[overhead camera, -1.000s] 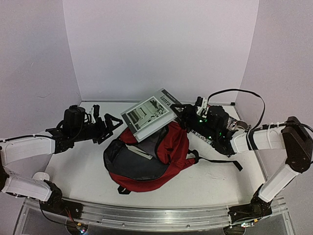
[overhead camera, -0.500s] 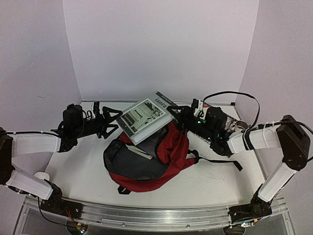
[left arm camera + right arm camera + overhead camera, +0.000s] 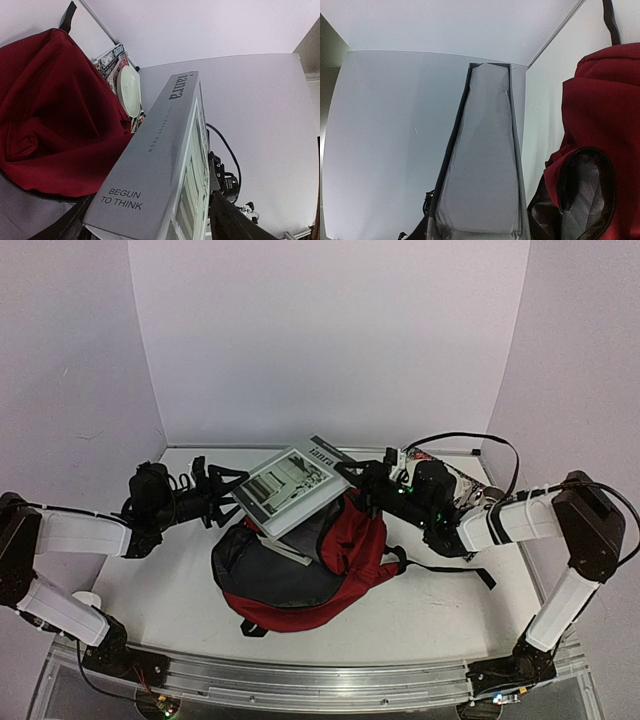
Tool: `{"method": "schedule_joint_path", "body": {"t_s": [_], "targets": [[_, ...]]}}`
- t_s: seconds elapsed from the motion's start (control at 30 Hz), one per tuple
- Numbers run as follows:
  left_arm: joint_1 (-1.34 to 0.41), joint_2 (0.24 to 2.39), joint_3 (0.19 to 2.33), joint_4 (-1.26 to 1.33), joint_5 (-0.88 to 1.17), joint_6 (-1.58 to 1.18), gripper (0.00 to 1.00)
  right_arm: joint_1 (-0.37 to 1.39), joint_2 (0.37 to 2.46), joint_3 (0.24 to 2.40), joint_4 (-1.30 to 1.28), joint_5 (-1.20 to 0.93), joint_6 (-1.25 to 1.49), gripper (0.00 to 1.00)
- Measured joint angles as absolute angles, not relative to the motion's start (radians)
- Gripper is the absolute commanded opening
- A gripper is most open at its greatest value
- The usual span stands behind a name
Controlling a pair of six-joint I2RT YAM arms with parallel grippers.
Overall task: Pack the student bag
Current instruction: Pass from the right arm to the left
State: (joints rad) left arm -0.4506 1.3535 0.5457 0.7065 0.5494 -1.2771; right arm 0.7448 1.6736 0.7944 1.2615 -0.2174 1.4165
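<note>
Right hand [image 3: 355, 472] clamped on one edge of the book [image 3: 290, 485], left hand [image 3: 228, 483] part open astride the other end, grip unclear; bag [image 3: 350, 540] lies limp on the worktop [image 3: 450, 610] just under it, soft and floppy, so I'd hold its zipper rim [image 3: 561, 185].

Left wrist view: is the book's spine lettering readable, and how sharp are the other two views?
Left wrist: book lettering readable, perspective strongly stretched. Right wrist: book edge soft, featureless grey. Top external: evenly lit, cover title small and blurry.
</note>
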Motion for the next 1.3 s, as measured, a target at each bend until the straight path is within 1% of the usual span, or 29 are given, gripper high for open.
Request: {"method": "schedule_joint_path", "body": {"t_s": [0.23,0.57,0.67,0.73,0.93,1.07,1.3], "targets": [[-0.450,1.359,0.516,0.736,0.538,-1.314,0.69,0.745,1.702,0.805,1.260,-0.230,1.445,0.26],[-0.450,1.363,0.482,0.794,0.490,-1.377,0.68,0.748,1.726,0.809,1.268,-0.236,1.492,0.26],[-0.450,1.370,0.482,0.819,0.474,-1.395,0.64,0.753,1.732,0.821,1.268,-0.239,1.494,0.27],[-0.450,1.376,0.482,0.837,0.467,-1.409,0.60,0.760,1.734,0.829,1.267,-0.247,1.494,0.28],[-0.450,1.377,0.472,0.874,0.442,-1.433,0.46,0.770,1.737,0.838,1.271,-0.257,1.495,0.34],[-0.450,1.364,0.433,0.889,0.422,-1.445,0.39,0.771,1.751,0.839,1.275,-0.268,1.493,0.42],[-0.433,1.323,0.388,0.892,0.412,-1.448,0.35,0.777,1.761,0.839,1.276,-0.281,1.446,0.58]]}}
